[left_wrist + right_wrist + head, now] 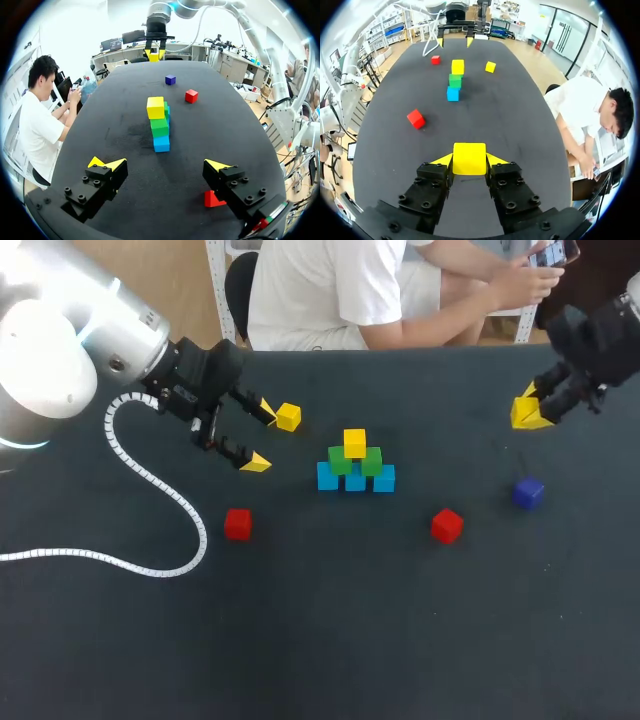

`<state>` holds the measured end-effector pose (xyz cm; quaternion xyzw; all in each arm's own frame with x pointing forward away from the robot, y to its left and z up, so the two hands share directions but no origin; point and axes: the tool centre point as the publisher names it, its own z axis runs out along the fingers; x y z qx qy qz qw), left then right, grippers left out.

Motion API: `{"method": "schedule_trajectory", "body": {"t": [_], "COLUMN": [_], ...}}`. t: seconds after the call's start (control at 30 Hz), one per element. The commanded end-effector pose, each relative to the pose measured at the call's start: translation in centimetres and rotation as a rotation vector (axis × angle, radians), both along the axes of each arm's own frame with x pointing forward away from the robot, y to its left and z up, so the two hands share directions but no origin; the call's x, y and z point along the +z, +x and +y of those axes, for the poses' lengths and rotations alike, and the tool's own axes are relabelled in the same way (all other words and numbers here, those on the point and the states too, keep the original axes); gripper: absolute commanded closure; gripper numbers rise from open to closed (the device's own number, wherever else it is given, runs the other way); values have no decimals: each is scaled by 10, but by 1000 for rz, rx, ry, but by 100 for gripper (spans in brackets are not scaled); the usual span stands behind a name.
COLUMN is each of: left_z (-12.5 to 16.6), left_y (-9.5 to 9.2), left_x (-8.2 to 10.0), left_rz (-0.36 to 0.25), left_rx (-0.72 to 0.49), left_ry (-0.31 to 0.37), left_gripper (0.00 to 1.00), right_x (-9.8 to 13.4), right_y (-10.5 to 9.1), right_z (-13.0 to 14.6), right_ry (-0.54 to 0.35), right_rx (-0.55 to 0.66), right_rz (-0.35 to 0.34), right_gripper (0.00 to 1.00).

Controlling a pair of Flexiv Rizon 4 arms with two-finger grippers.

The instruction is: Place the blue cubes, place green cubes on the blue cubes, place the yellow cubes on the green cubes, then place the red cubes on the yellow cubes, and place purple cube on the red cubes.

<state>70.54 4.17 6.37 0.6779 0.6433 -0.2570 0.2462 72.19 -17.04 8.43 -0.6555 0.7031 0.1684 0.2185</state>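
Arms enter from both sides. Left gripper (262, 437) hangs low over the table, fingers wide apart, holding nothing; loose yellow cube (288, 417) sits just beside one fingertip. Right gripper (527, 410) is clamped on held yellow cube (469, 158), far right. Mid-table stack: three blue cubes (355, 480), two green cubes (340, 460), top yellow cube (354, 443). Two red cubes (238, 524) and one purple cube (528, 492) lie loose.

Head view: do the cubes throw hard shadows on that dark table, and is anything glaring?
Head view: the stack casts only a faint, soft shadow on the table; the left arm's pale shell shines brightly. Left wrist view: a soft dark patch lies beside the stack. Right wrist view: the yellow cube in the right gripper is evenly lit, without glare.
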Motion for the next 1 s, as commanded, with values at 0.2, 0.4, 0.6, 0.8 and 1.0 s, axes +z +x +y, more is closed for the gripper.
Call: {"method": "schedule_trajectory", "body": {"t": [0.2,0.4,0.6,0.8,1.0], "left_z": [0,0,0,0,0], "left_y": [1,1,1,1,1], "left_x": [0,0,0,0,0], "left_rz": [3,3,3,3,3], "left_rx": [-2,-2,-2,-2,-2], "left_ry": [3,3,3,3,3], "left_gripper": [0,0,0,0,0], "right_x": [5,8,8,8,8], "right_y": [-14,-17,-17,-17,-17], "right_z": [21,24,24,24,24], "right_ry": [-1,13,13,13,13], "right_rx": [33,45,45,45,45], "right_rz": [-13,-17,-17,-17,-17], "right_gripper": [100,100,100,100,100]}}
